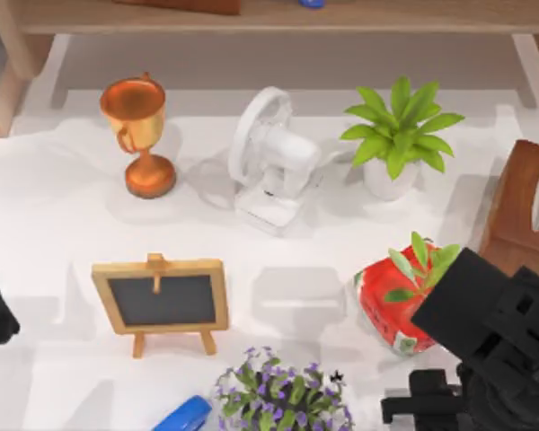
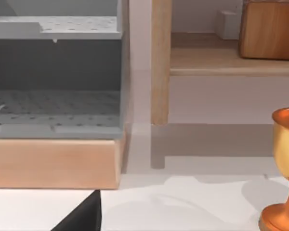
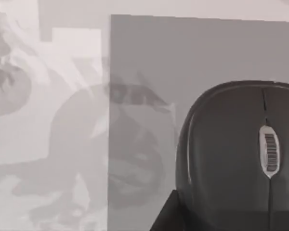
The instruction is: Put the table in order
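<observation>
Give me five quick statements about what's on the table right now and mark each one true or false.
1. The trophy stands upright to the left of the fan. True.
2. The chalkboard lies flat on its face. False: it stands upright on its small easel.
3. A mouse rests on a grey pad. True.
4. The red pot holds purple flowers. False: it holds green leaves; the purple flowers are a separate plant at the near edge.
5. The white-potted plant is left of the trophy. False: it is to the right, past the fan.
</observation>
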You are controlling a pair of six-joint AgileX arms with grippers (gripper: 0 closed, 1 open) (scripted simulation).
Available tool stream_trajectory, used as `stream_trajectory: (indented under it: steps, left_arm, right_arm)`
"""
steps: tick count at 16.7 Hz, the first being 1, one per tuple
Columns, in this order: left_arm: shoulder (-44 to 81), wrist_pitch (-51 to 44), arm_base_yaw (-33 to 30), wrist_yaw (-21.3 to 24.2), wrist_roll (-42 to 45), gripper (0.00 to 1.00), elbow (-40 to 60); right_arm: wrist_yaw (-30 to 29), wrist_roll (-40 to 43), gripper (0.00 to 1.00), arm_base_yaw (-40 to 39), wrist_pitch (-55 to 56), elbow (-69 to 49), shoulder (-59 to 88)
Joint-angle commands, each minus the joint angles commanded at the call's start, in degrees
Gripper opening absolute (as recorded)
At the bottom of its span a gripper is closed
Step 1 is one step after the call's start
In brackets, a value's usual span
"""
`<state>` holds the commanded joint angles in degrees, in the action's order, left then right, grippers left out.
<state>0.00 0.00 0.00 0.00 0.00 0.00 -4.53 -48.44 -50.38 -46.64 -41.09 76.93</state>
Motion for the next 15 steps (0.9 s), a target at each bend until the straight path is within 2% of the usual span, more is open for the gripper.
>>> stream_trajectory:
  steps: [8, 15]
  left_arm:
    - [0.0, 0.0, 0.0, 0.0, 0.0, 1.00, 0.0]
    - [0.0, 0.0, 0.0, 0.0, 0.0, 1.00, 0.0]
  right_arm:
    - [0.3, -0.3, 0.00, 0.4, 2.4, 2.5, 3.6]
    - [0.3, -0.3, 0.53, 0.4, 2.4, 2.5, 3.6]
